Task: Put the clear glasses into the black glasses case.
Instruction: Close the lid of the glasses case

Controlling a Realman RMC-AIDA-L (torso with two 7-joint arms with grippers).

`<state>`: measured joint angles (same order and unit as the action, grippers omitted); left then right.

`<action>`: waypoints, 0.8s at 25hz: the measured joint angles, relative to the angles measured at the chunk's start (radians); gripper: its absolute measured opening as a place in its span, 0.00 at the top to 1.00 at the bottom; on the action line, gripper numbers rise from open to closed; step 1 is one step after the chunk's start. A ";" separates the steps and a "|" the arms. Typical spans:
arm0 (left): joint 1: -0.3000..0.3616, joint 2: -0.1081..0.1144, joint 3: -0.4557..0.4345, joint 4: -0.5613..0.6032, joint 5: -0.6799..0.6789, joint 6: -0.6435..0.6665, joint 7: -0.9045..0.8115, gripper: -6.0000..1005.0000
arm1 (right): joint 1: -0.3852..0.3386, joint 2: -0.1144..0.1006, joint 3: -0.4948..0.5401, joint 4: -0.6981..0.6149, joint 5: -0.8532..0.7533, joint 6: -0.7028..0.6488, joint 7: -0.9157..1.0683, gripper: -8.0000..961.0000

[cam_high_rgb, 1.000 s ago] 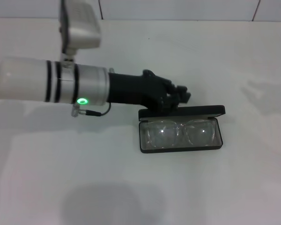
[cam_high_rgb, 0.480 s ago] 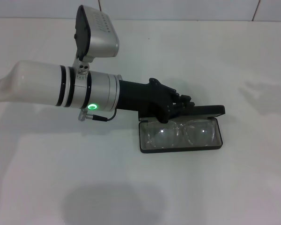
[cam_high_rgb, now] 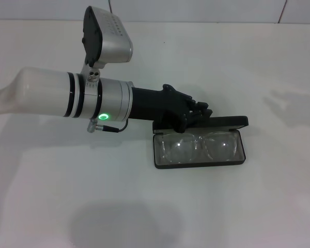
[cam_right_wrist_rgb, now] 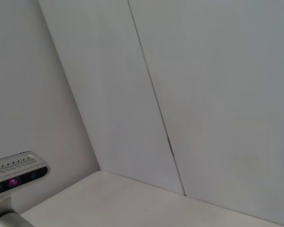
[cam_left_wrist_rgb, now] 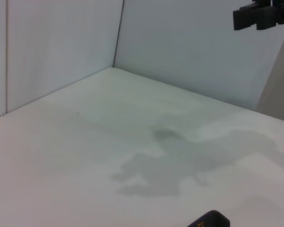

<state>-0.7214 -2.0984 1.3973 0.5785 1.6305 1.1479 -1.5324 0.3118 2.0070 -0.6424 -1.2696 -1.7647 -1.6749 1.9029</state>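
Since the clear glasses [cam_high_rgb: 199, 146] already lie in the tray of the black glasses case [cam_high_rgb: 238, 158], lenses up and inside the walls, I judge the placing part done; only the lid is left, if it needs shutting. Case sits on the white desk [cam_high_rgb: 67, 196], a bit right of centre in the head view, lid propped open along the far edge.

Left tool [cam_high_rgb: 197, 111] is at that far edge, over the lid's left half, touching it or just above it; I can't tell which. Fingers look bunched together with nothing between them, so I read it as closed and empty. Left wrist view shows only a black corner of the case with orange lettering. Right arm is parked out of the work area; I can't see its tool in any view.

Handling, my judgement: glasses are light, thin clear plastic, slippery and easy to scratch or flex, so I wouldn't touch them again. If I had to, I'd take the bridge, not the lens. Case is stiff and light and will likely slide on the desk, so push the lid down from above rather than sideways.
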 joint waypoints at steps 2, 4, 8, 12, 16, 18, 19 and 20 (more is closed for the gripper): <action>0.001 0.000 0.000 -0.002 0.000 0.000 0.002 0.85 | 0.004 0.000 0.002 0.013 0.000 0.000 -0.006 0.72; 0.001 0.000 0.001 -0.011 0.000 -0.003 0.003 0.85 | 0.010 0.000 0.004 0.028 0.000 0.000 -0.012 0.72; -0.017 0.000 0.013 -0.044 0.001 -0.005 0.005 0.85 | 0.014 -0.001 0.004 0.038 0.001 0.000 -0.018 0.72; -0.024 0.002 0.045 -0.053 0.000 -0.006 0.005 0.85 | 0.015 -0.001 0.000 0.039 0.001 0.001 -0.018 0.70; -0.024 0.002 0.051 -0.053 -0.001 -0.005 0.006 0.85 | 0.015 0.000 -0.001 0.040 0.001 0.000 -0.019 0.69; -0.023 0.001 0.057 -0.051 -0.001 0.004 0.006 0.85 | 0.015 0.000 -0.001 0.043 0.001 0.000 -0.019 0.68; -0.021 0.002 0.063 -0.049 -0.001 0.007 0.006 0.85 | 0.015 0.000 -0.001 0.047 0.002 -0.003 -0.019 0.67; -0.020 0.002 0.068 -0.047 0.000 0.010 0.006 0.85 | 0.015 0.000 0.000 0.050 0.005 -0.006 -0.019 0.67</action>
<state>-0.7416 -2.0969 1.4656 0.5310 1.6301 1.1579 -1.5265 0.3268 2.0072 -0.6422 -1.2191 -1.7600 -1.6812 1.8838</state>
